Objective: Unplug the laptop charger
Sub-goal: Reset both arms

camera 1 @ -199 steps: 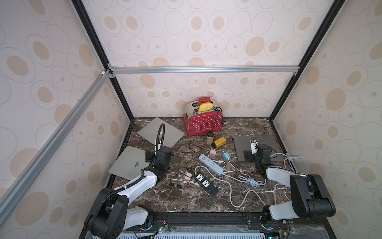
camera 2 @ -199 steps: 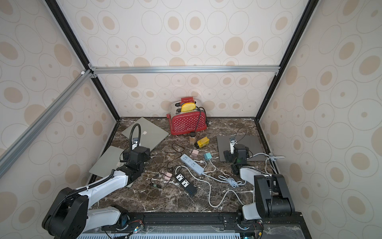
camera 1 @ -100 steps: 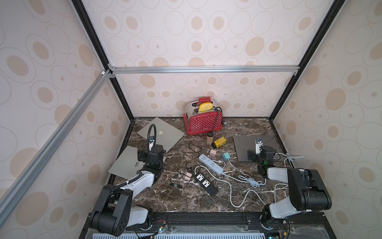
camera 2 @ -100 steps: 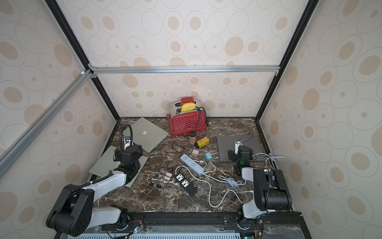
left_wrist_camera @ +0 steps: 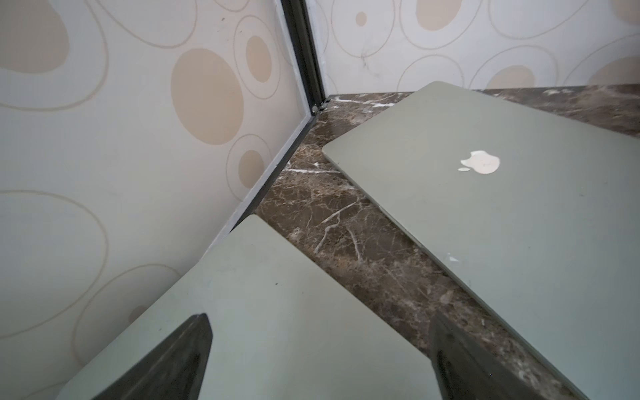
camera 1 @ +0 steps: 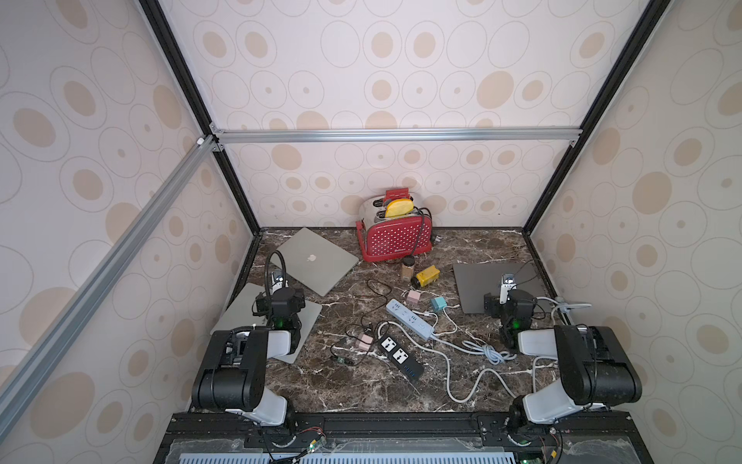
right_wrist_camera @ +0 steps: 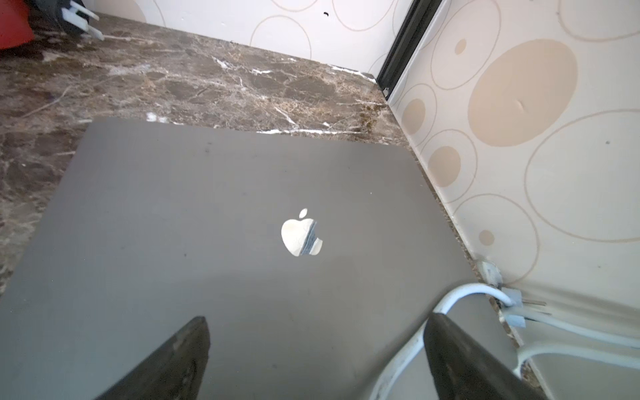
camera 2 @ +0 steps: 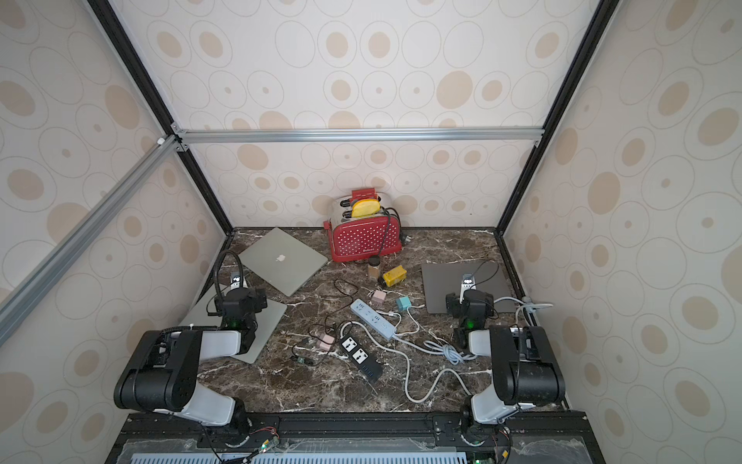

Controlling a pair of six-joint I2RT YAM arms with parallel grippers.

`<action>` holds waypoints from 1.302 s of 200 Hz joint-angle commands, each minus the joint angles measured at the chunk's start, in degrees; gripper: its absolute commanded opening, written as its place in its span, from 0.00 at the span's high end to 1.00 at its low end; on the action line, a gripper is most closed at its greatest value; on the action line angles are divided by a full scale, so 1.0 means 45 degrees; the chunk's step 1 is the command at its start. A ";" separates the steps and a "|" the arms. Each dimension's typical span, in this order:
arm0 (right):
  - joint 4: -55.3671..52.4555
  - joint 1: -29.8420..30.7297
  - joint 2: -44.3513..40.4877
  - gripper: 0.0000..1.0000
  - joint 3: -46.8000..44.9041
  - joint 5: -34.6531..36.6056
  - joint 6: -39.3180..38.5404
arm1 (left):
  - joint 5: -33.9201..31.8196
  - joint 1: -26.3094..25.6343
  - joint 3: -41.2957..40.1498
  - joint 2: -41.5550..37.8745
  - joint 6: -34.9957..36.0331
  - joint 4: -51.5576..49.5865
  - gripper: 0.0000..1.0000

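Observation:
A dark grey laptop (camera 1: 488, 283) (right_wrist_camera: 242, 214) lies closed at the right of the marble table. The charger's white cable (right_wrist_camera: 464, 289) arcs over its near corner to a small connector (right_wrist_camera: 512, 299) by the right wall (camera 1: 570, 307). I cannot tell whether the connector sits in the laptop. My right gripper (right_wrist_camera: 317, 318) (camera 1: 506, 300) hovers open over the laptop's near part, one finger (right_wrist_camera: 450, 349) close to the cable, nothing held. My left gripper (left_wrist_camera: 320, 322) (camera 1: 280, 300) hangs open and empty over a silver laptop (left_wrist_camera: 270, 311) at the left.
Another silver laptop (camera 1: 313, 259) lies at the back left beside a red toaster (camera 1: 395, 237). Mid-table are a white power strip (camera 1: 409, 319), a black power strip (camera 1: 399, 355), small cube plugs (camera 1: 438, 303), a yellow block (camera 1: 427, 276), a brown bottle (camera 1: 406, 268) and loose cables (camera 1: 465, 373).
My left gripper has shifted a little further left over the left silver laptop, the arm folding back. The right gripper has barely shifted.

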 commanded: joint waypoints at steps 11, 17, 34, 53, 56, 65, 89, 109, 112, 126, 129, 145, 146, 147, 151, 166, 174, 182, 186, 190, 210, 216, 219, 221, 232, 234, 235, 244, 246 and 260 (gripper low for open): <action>0.0301 -0.0018 -0.0032 0.00 0.0026 0.0138 0.0179 | 0.1614 0.0099 0.0060 0.0188 -0.0297 0.0507 0.01; 0.0268 -0.0015 -0.0042 0.00 0.0041 0.0110 0.0191 | 0.1604 0.0100 0.0060 0.0157 -0.0293 0.0440 0.01; 0.0329 -0.0018 -0.0021 0.00 0.0027 0.0126 0.0171 | 0.1565 0.0067 0.0026 0.0154 -0.0279 0.0498 0.01; 0.0341 -0.0005 -0.0022 0.00 0.0029 0.0108 0.0152 | 0.1387 -0.0052 0.0021 0.0153 -0.0188 0.0520 0.01; 0.0316 -0.0009 -0.0034 0.00 0.0027 0.0106 0.0174 | 0.1330 -0.0079 0.0021 0.0152 -0.0167 0.0525 0.01; 0.0322 -0.0018 -0.0022 0.00 0.0027 0.0116 0.0148 | 0.1311 -0.0092 0.0021 0.0149 -0.0152 0.0535 0.01; 0.0262 -0.0015 -0.0011 0.00 0.0087 0.0094 0.0176 | 0.1311 -0.0095 0.0021 0.0153 -0.0162 0.0526 0.01; 0.0285 -0.0012 0.0000 0.00 0.0068 0.0093 0.0152 | 0.1311 -0.0095 0.0023 0.0145 -0.0161 0.0541 0.01; 0.0307 -0.0012 -0.0015 0.00 0.0034 0.0092 0.0144 | 0.1311 -0.0095 0.0021 0.0163 -0.0157 0.0532 0.01; 0.0322 -0.0003 -0.0022 0.00 0.0039 0.0101 0.0153 | 0.1311 -0.0095 0.0023 0.0154 -0.0161 0.0526 0.01; 0.0297 -0.0016 -0.0029 0.00 0.0048 0.0103 0.0157 | 0.1311 -0.0095 0.0021 0.0159 -0.0162 0.0531 0.01; 0.0309 -0.0007 -0.0020 0.00 0.0032 0.0102 0.0154 | 0.1311 -0.0095 0.0021 0.0142 -0.0157 0.0526 0.01; 0.0300 -0.0012 -0.0025 0.00 0.0031 0.0103 0.0158 | 0.1311 -0.0095 0.0021 0.0158 -0.0159 0.0526 0.01; 0.0295 -0.0015 -0.0028 0.00 0.0040 0.0093 0.0160 | 0.1311 -0.0095 0.0021 0.0156 -0.0151 0.0526 0.01; 0.0309 -0.0013 -0.0016 0.00 0.0048 0.0088 0.0165 | 0.1311 -0.0095 0.0022 0.0159 -0.0161 0.0529 0.01; 0.0226 -0.0116 0.0011 0.00 0.0118 -0.1346 -0.0274 | 0.1311 -0.0095 0.0021 0.0150 -0.0160 0.0537 0.01; -0.0099 -0.0247 -0.0034 0.00 0.0223 -0.3172 -0.0819 | 0.1311 -0.0094 0.0021 0.0171 -0.0162 0.0531 0.01; 0.0253 -0.0394 -0.0191 0.00 -0.0097 -0.3999 -0.0985 | 0.1320 -0.0095 0.0021 0.0158 -0.0162 0.0540 0.01; 0.0673 -0.0472 -0.0170 0.00 -0.0291 -0.4728 -0.1188 | 0.1306 -0.0095 0.0021 0.0143 -0.0162 0.0525 0.01; 0.0993 -0.0488 -0.0150 0.00 -0.0443 -0.5101 -0.1373 | 0.1318 -0.0095 0.0027 0.0157 -0.0175 0.0529 0.01; 0.0469 -0.0516 -0.0162 0.00 -0.0167 -0.4804 -0.1201 | 0.1329 -0.0095 0.0034 0.0157 -0.0173 0.0529 0.01; 0.0306 -0.0535 -0.0064 0.00 -0.0022 -0.4595 -0.1029 | 0.1327 -0.0095 0.0040 0.0173 -0.0162 0.0510 0.01; 0.0192 -0.0590 -0.0069 0.00 0.0057 -0.4383 -0.0890 | 0.1330 -0.0095 0.0040 0.0161 -0.0162 0.0507 0.01; 0.0100 -0.0610 -0.0050 0.00 0.0105 -0.4182 -0.0760 | 0.1330 -0.0085 0.0040 0.0156 -0.0162 0.0506 0.01; -0.0415 -0.0727 -0.0054 0.00 0.0340 -0.3248 -0.0252 | 0.1330 -0.0095 0.0035 0.0168 -0.0161 0.0507 0.01; -0.0296 -0.0722 -0.0066 0.00 0.0293 -0.3215 -0.0234 | 0.1330 -0.0095 0.0039 0.0172 -0.0176 0.0521 0.01; -0.0247 -0.0722 -0.0068 0.00 0.0268 -0.3187 -0.0231 | 0.1330 -0.0095 0.0040 0.0173 -0.0159 0.0523 0.01; 0.0043 -0.0738 -0.0031 0.00 0.0140 -0.2959 -0.0103 | 0.1345 -0.0080 0.0040 0.0173 -0.0157 0.0515 0.01; 0.0019 -0.0735 -0.0031 0.00 0.0160 -0.2947 -0.0109 | 0.1334 -0.0076 0.0040 0.0174 -0.0159 0.0517 0.01; -0.0078 -0.0736 -0.0072 0.00 0.0176 -0.2963 -0.0118 | 0.1359 -0.0075 0.0085 0.0180 -0.0181 0.0460 0.01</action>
